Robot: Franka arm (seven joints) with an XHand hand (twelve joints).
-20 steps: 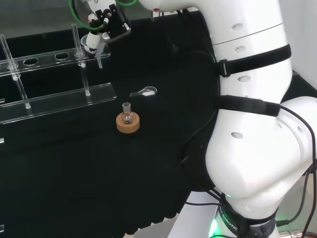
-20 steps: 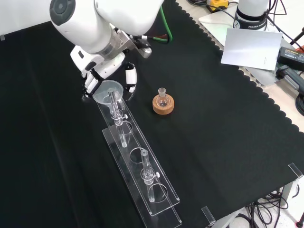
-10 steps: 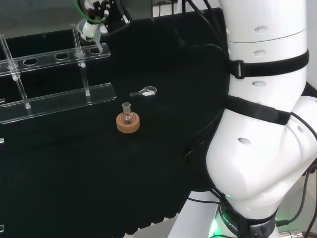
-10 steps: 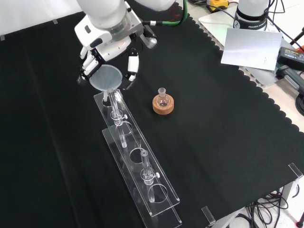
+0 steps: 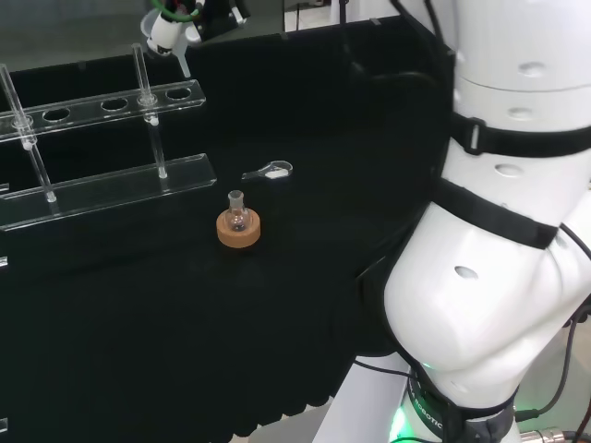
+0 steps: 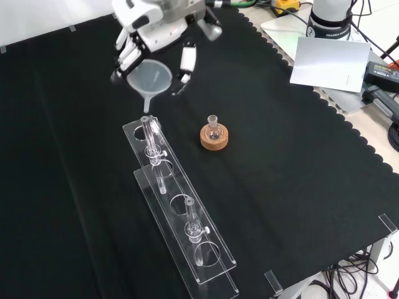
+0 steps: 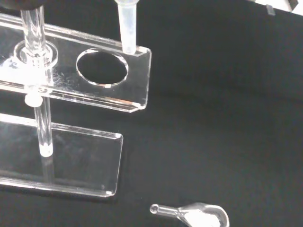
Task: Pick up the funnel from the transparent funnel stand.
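One funnel (image 6: 151,78) pinched in the hand's (image 6: 159,28) curled fingers, hanging clear above the end hole of the stand (image 6: 181,215).

A black cloth (image 6: 280,156) covers the bench under the hand (image 6: 163,25) and spreads well past it toward the stand. In the front view its scalloped edge runs to the right of the hand; beyond it lies a pale bench top (image 6: 374,124) with a white sheet (image 6: 327,62) and dark cables (image 6: 393,134). Behind the hand — at that view's upper left — a pale strip (image 6: 37,18) borders the cloth.
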